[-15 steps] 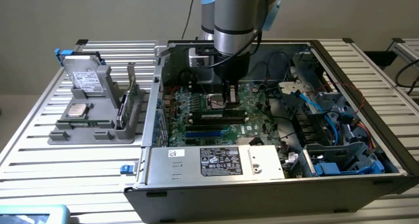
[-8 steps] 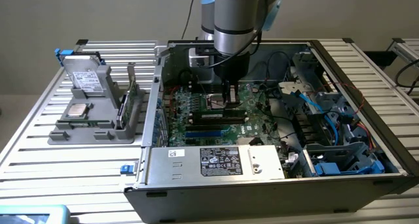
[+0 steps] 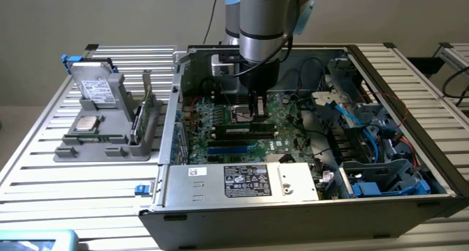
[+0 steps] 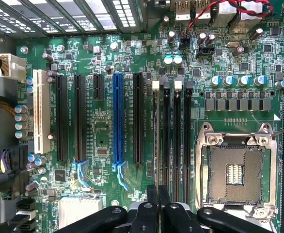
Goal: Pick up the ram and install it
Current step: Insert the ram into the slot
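Black claw [image 3: 256,118] clenched on the top edge of the ram [image 3: 245,131], low inside the open computer case [image 3: 293,221]. The stick stands on edge directly under my fingers. In the wrist view the ram [image 4: 155,141] is a thin edge-on line running out from my claw [image 4: 157,191] along one memory slot. Fully seated or not: cannot tell.

Three black memory slots [image 4: 177,131] lie just beside it, and the CPU socket [image 4: 236,172] is beyond them. The case holds the green motherboard [image 4: 103,126] beneath me, a silver power supply [image 3: 242,180] near me, and a drive bay [image 3: 381,179] farther off.

Outside the case, well apart from my claw, a grey holder [image 3: 110,144] carries a silver drive [image 3: 95,89], a square chip [image 3: 89,122] and upright green sticks [image 3: 149,112].

White labels on the ram, drive and power supply: print too small to read.
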Controlling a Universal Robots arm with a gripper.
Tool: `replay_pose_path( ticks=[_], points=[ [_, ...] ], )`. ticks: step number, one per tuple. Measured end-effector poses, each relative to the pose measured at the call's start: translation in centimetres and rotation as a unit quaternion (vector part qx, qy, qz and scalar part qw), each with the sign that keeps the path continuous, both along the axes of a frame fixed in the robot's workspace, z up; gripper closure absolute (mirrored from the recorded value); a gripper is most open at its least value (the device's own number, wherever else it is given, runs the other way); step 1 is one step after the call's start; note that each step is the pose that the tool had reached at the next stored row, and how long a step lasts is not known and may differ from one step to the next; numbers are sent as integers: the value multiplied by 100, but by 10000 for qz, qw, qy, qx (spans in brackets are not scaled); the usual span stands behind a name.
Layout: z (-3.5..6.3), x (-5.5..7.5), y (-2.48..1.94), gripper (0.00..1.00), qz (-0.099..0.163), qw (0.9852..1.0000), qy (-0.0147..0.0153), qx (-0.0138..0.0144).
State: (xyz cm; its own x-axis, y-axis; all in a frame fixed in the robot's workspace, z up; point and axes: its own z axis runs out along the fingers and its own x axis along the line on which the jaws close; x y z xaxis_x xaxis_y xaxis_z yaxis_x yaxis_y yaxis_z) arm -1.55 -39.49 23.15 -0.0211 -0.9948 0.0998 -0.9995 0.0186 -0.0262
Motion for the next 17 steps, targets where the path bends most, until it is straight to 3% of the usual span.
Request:
replay_pose_path(
  ticks=[17],
  points=[
    [-25,-10,7,88,1,10000,-6,0]
  ],
)
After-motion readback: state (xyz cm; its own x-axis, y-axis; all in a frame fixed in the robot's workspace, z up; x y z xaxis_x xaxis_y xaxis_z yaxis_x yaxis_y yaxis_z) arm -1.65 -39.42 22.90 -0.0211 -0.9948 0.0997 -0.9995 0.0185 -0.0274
